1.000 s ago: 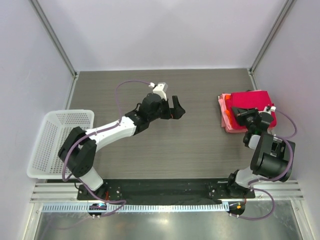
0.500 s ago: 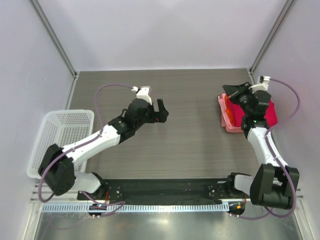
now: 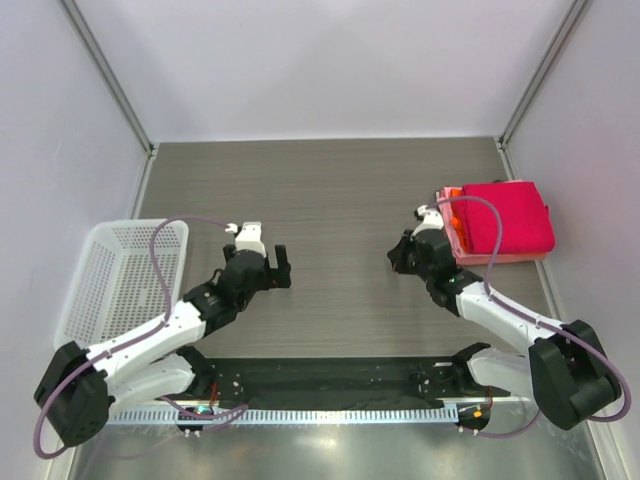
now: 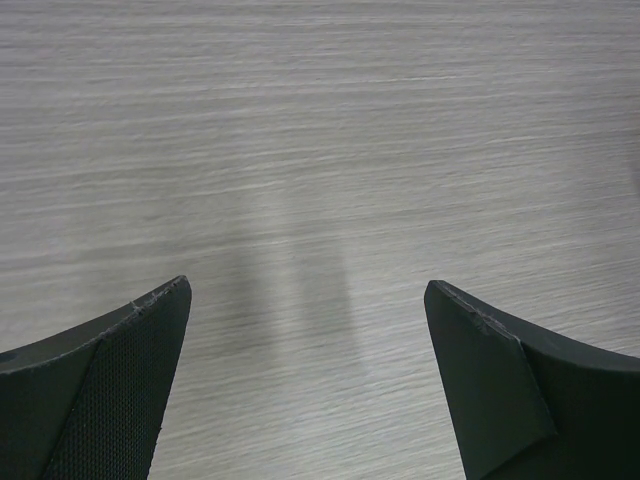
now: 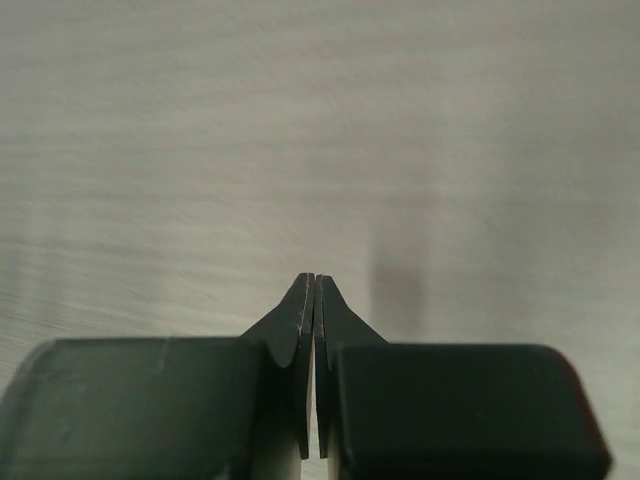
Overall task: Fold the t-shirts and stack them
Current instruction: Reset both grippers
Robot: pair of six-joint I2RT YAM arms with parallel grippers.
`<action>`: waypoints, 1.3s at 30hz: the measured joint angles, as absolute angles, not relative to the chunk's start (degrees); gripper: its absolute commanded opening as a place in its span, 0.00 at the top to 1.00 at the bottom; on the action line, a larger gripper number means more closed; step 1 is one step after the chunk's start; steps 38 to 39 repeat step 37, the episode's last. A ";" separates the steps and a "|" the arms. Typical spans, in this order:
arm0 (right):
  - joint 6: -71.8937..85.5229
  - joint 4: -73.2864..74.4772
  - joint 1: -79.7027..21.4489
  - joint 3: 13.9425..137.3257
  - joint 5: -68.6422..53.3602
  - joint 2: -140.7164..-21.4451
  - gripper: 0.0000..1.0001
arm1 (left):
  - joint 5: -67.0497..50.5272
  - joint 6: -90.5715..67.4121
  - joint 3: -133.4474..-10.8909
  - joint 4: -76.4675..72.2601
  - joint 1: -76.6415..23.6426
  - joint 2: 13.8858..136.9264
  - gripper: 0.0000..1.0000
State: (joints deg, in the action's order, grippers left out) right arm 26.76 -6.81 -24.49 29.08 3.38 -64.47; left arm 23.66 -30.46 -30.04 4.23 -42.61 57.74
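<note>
Grey wood-grain bench (image 3: 340,190), pale walls on three sides. The t-shirts (image 3: 505,232) lie folded in one stack at the right edge of the frame, a little above the middle. The crimson shirt (image 3: 510,225) is on top; the orange shirt (image 3: 456,222) and pink shirt (image 3: 470,259) show only as edges beneath it. A white mesh basket (image 3: 110,285) sits at the left edge. Left of centre, the left jaws stand spread wide, with nothing between them and bare bench below. Near the stack's left side, pointing away from it, the right jaws are clenched tip to tip on nothing.
</note>
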 measured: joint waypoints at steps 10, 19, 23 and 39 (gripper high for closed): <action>26.89 -10.31 -27.22 21.19 9.08 -64.29 0.00 | 28.03 -30.24 -23.64 4.47 -42.61 47.97 0.00; 27.07 -15.00 -27.22 20.82 5.74 -63.99 0.04 | 28.34 -30.39 -22.00 3.49 -42.61 45.50 0.00; 27.03 -15.97 -27.22 20.43 5.08 -63.57 0.04 | 27.57 -29.89 -21.82 3.27 -42.61 45.65 0.00; 26.89 -17.72 -27.22 19.27 4.34 -62.24 0.07 | 27.18 -29.61 -21.82 2.85 -42.61 46.02 0.00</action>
